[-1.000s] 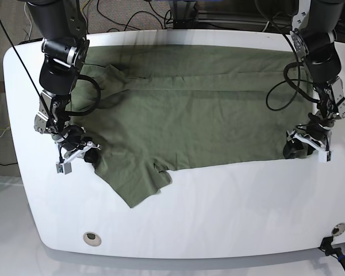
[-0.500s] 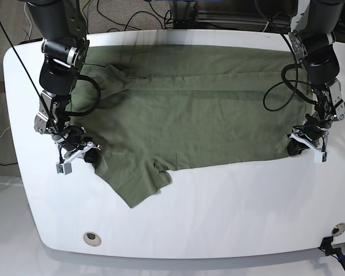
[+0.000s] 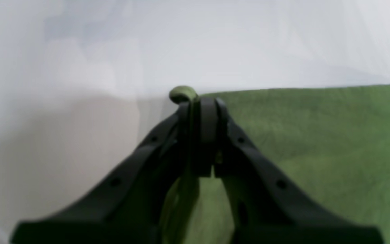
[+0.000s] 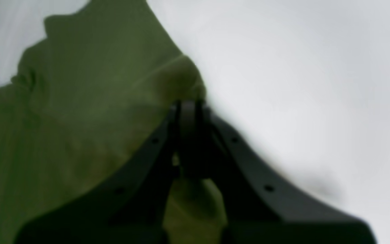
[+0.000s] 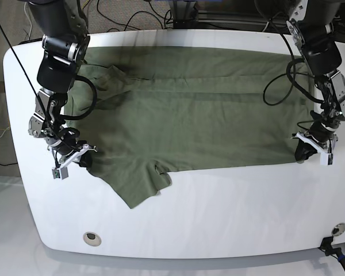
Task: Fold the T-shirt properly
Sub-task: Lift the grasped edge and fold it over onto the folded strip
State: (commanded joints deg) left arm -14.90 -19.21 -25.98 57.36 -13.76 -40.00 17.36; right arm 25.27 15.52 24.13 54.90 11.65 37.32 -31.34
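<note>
**Both claws clamped on the shirt's near corners**

Your olive T-shirt (image 5: 190,115) lies spread flat across the white table (image 5: 218,213), one sleeve flapping forward. The wrist views show you what base hides: left gripper (image 3: 200,101) and right gripper (image 4: 188,105) each pinching cloth. Since a second ago, both grippers have drifted outward, tautening the hem.

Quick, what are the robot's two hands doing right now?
Left gripper: closed, pinching the edge of the T-shirt.
Right gripper: closed, pinching the T-shirt edge too.
</note>
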